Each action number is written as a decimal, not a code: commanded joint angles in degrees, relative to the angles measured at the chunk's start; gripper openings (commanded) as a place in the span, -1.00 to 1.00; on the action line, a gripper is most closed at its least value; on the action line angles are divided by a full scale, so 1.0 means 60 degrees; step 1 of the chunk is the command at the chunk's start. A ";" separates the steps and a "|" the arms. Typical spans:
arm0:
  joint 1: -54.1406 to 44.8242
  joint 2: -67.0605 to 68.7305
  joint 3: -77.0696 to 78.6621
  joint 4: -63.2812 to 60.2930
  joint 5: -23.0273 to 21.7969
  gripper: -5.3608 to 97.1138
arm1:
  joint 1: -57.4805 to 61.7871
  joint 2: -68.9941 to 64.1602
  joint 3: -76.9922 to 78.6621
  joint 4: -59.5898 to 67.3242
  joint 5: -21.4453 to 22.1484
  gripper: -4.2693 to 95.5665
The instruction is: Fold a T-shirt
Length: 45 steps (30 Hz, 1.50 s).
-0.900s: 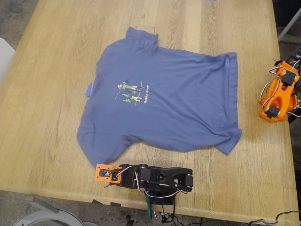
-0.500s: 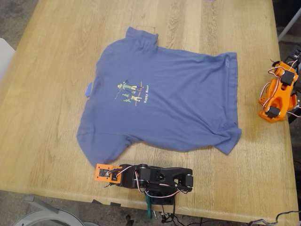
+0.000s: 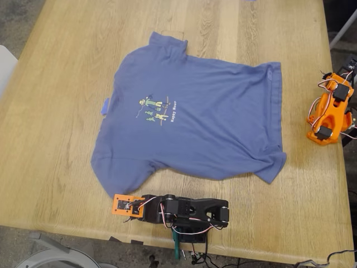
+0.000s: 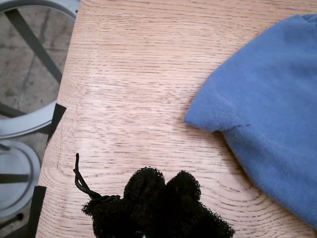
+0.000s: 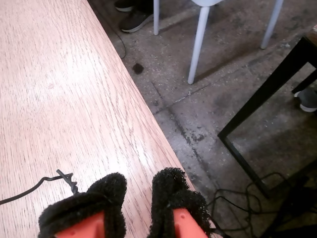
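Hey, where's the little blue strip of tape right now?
The blue tape strip lies on the wooden table, touching the T-shirt's collar edge, toward the exterior view's left.

The T-shirt is slate blue with a small green-and-yellow figure print and white lettering (chest), on a pale oak-grained table, beside one black arm and one orange arm.
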<state>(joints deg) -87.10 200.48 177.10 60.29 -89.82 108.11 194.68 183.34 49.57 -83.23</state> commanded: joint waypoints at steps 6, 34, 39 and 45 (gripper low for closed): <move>-0.0088 0.1069 -0.0249 -0.0220 0.0073 -0.89 | 0.0000 0.0088 0.0659 -0.0015 0.0059 -0.69; 0.0981 0.1069 -0.0659 -0.1260 0.0176 0.04 | 0.1055 0.0088 0.0630 -0.1875 -0.0718 -0.22; 0.1040 0.1069 -0.0879 -0.1143 0.0234 0.06 | 0.0967 0.0088 0.0278 -0.1479 -0.0410 -0.22; 0.1260 0.1055 -0.1685 0.0190 0.0161 0.09 | 0.0762 0.0088 -0.0513 -0.0513 -0.0176 -0.22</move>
<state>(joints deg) -80.16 200.48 173.06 59.68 -89.03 113.03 194.68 181.85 45.44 -84.64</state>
